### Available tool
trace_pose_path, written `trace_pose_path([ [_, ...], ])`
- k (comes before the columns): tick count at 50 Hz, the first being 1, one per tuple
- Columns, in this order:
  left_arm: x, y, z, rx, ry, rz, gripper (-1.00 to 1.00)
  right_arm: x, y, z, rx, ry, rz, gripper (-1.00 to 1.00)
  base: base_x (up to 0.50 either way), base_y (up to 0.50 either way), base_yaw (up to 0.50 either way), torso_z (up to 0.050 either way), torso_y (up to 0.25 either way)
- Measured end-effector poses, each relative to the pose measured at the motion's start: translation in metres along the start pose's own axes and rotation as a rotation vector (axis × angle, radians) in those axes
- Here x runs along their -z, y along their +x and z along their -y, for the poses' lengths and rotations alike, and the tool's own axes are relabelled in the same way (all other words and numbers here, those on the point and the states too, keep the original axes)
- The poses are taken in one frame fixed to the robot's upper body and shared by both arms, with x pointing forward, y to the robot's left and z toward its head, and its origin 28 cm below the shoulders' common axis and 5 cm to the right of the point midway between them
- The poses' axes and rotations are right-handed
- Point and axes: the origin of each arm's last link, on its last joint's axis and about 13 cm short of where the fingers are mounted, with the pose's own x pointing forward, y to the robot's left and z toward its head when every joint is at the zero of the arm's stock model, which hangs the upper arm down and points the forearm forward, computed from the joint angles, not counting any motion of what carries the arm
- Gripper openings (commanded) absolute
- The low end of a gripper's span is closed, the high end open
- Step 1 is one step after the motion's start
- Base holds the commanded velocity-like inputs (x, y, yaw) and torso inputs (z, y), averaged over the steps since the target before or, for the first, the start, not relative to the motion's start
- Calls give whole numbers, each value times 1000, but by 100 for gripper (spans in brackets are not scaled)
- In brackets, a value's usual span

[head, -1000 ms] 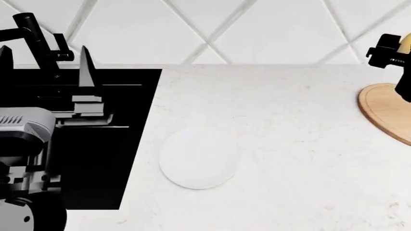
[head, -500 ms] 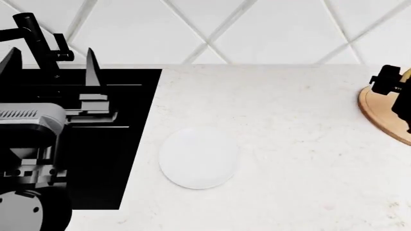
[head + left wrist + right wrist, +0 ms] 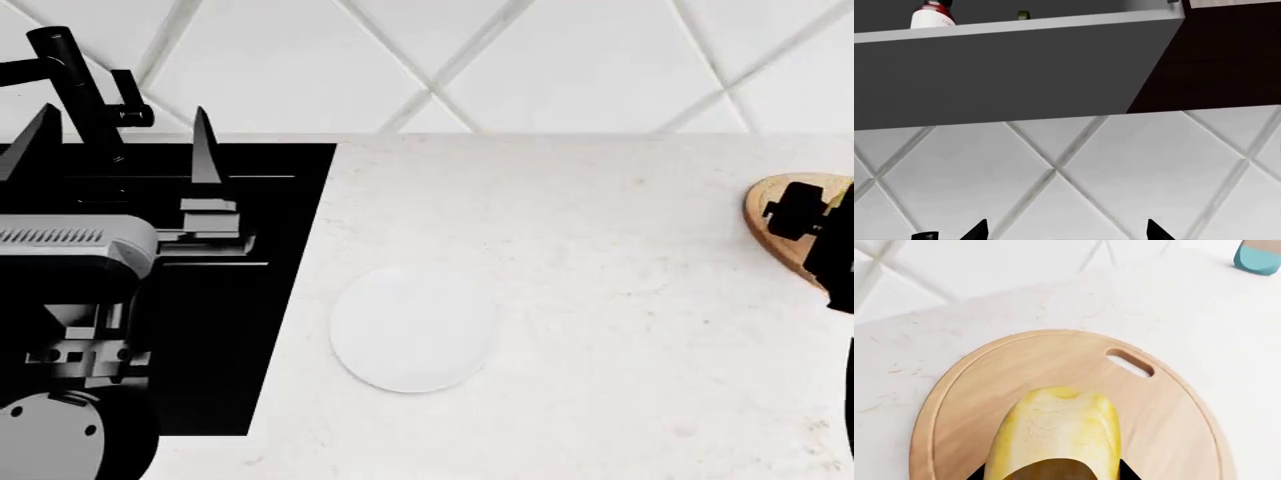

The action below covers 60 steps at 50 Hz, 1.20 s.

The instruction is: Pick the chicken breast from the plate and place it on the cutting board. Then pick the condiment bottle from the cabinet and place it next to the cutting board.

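You were at the tail end of the first step. Your right gripper was clamped on the pale yellow, lumpy chicken breast, holding it over the middle of the round light-brown wooden cutting board, with the oblong handle hole just beyond the meat. From the wrist camera you could not tell whether the piece was touching the wood or hanging just above it. In the head view the right arm sat at the far right edge over the board, and the small flat white plate lay bare on the speckled white counter, beside the black sink.

Your left gripper had its two black fingers spread apart and empty, raised over the sink near the black faucet. Its camera looked up at the grey cabinet shelf, where the clear bottle of red sauce with a white-and-red label stood right at the front lip; its cap was cut off by the frame.

The next move, as I judged it, called for lowering the breast until it rested on the board, then opening the right fingers and lifting straight away. After that, the left arm needed to climb to the shelf for the bottle.
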Motion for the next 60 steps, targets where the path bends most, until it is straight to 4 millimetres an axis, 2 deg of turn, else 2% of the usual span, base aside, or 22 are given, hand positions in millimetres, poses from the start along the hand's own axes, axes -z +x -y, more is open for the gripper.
trace_pose_path([
  [7,0,0,0,1,1,-2,100,7,2,0,0,-3,-15,-100,0,0,0,0,0],
  [8,1,0,0,1,2,-2,100,7,2,0,0,-4,-16,100,0,0,0,0,0],
  [25,1,0,0,3,2,-5,100,11,3,0,-4,-25,-16,100,0,0,0,0,0],
  [37,1,-1,0,7,0,-7,100,7,1,1,-4,-30,-7,100,0,0,0,0,0],
  [49,0,-1,0,8,-3,-6,100,-14,-11,6,2,-31,32,100,0,0,0,0,0],
  [60,-1,-2,0,8,-4,-2,100,-41,-34,7,-14,-34,92,100,0,0,0,0,0],
])
